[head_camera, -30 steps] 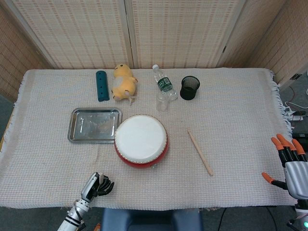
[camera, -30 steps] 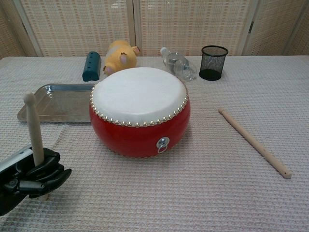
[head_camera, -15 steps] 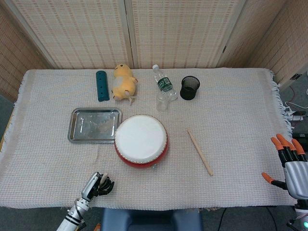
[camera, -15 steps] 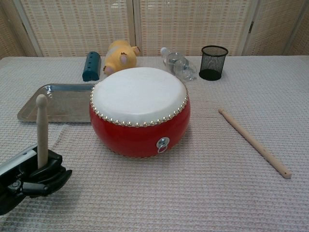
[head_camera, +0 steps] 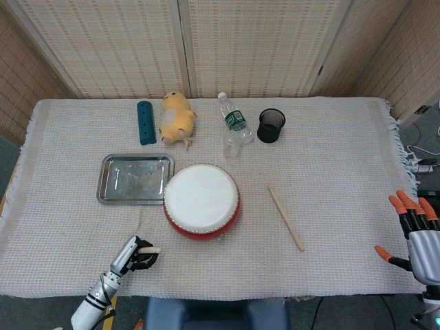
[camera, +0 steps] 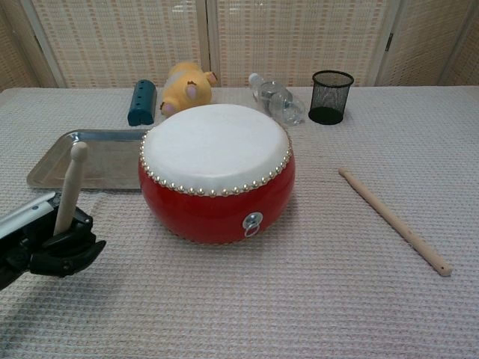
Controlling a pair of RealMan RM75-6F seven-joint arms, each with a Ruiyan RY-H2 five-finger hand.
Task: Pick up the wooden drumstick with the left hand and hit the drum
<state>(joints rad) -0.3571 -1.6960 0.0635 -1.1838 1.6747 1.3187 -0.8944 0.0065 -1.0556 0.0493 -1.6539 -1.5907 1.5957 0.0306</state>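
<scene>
At lower left, the left hand (camera: 56,250) grips a wooden drumstick (camera: 69,188), its tip tilted up beside the red drum (camera: 216,170) at center. At lower right, the right hand (head_camera: 416,234) holds nothing, fingers spread.

bright, even overhead light, soft shadows, both views sharp, no glare.
</scene>
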